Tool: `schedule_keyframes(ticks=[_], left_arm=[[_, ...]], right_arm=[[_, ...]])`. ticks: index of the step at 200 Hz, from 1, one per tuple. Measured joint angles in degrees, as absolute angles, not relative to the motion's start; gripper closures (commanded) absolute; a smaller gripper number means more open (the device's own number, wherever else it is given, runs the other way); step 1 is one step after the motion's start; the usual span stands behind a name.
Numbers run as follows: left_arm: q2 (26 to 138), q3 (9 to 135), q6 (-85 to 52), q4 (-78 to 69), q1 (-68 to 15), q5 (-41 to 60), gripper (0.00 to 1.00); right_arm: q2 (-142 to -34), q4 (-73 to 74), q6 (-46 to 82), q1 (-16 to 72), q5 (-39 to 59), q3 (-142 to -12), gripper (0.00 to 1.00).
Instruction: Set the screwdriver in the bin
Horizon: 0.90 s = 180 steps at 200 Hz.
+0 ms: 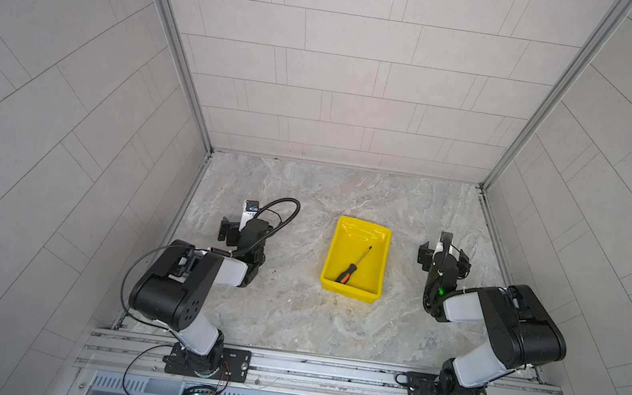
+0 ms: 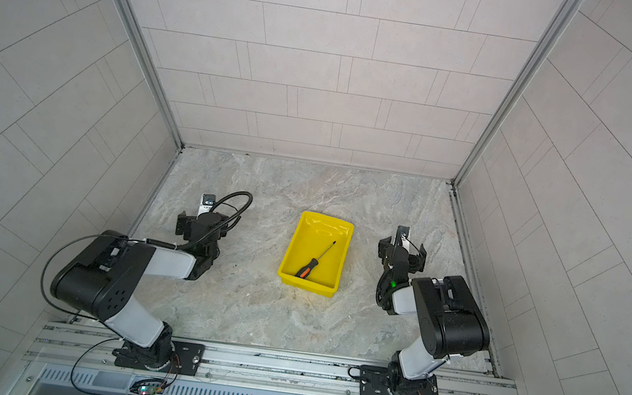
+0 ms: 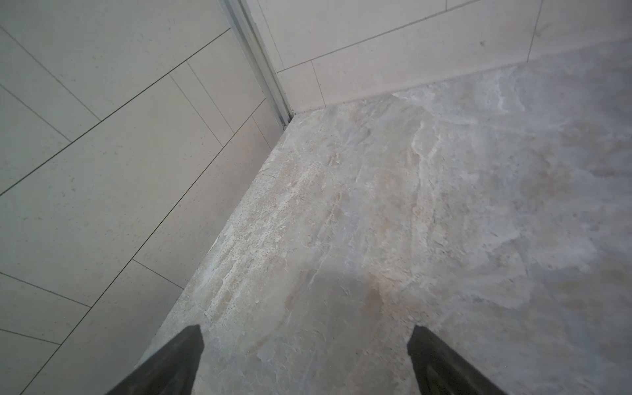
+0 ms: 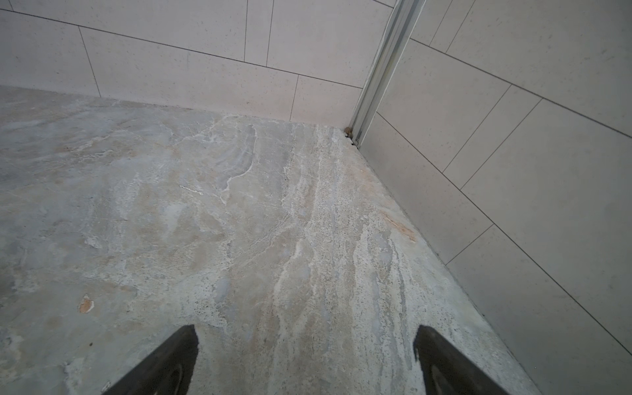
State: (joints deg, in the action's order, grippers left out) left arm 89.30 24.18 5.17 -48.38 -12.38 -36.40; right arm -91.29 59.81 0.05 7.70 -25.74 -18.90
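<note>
**Screwdriver lies in the bin; both arms stand clear**

The screwdriver [image 1: 353, 263] lies flat on the floor of the yellow bin [image 1: 351, 294], set diagonally; its orange butt end points to the near corner and its thin shaft to the far side; in both top views it sits wholly inside the rim, no part hanging over. The bin rests near the middle of the marbled worktop [image 1: 288, 320], between the two arms.

The left end effector [image 3: 305, 330] is released, its fingers spread wide over bare worktop with nothing between them; it hangs well apart from the bin, towards the left wall. The right end effector [image 4: 306, 328] is likewise spread and empty, looking at bare worktop and a tiled corner; in a top view it [image 2: 402, 252] stands near the bin's right side without touching it.

Judged from how things lie, the placing step is done and the task looks complete; the next move calls for no grasp at all, only keeping both arms off the bin so that nothing is knocked.
</note>
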Motion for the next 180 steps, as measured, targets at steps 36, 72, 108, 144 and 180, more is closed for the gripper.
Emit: schedule_keyframes(ticks=[36, 72, 108, 144, 180], left_arm=[[89.27, 21.74, 2.55, -52.86, -7.9, -28.05, 0.0], [90.7, 21.69, 0.71, -51.77, -5.39, -21.63, 0.0], [90.94, 21.71, 0.67, -52.71, -5.13, -18.35, 0.0], [90.94, 21.71, 0.91, -53.78, -5.17, -16.86, 0.0], [90.94, 21.71, 0.91, -53.8, -5.17, -16.49, 0.0]], right_arm=[[-91.29, 59.81, 0.08, 7.7, -25.74, -18.9, 0.01], [-91.29, 59.79, 0.08, 7.7, -25.71, -18.9, 0.01], [-91.29, 59.64, 0.27, 7.33, -24.77, -18.96, 0.01], [-91.29, 58.67, 0.62, 6.57, -23.33, -19.42, 0.01], [-91.29, 58.46, 0.73, 6.44, -22.81, -19.59, 0.01]])
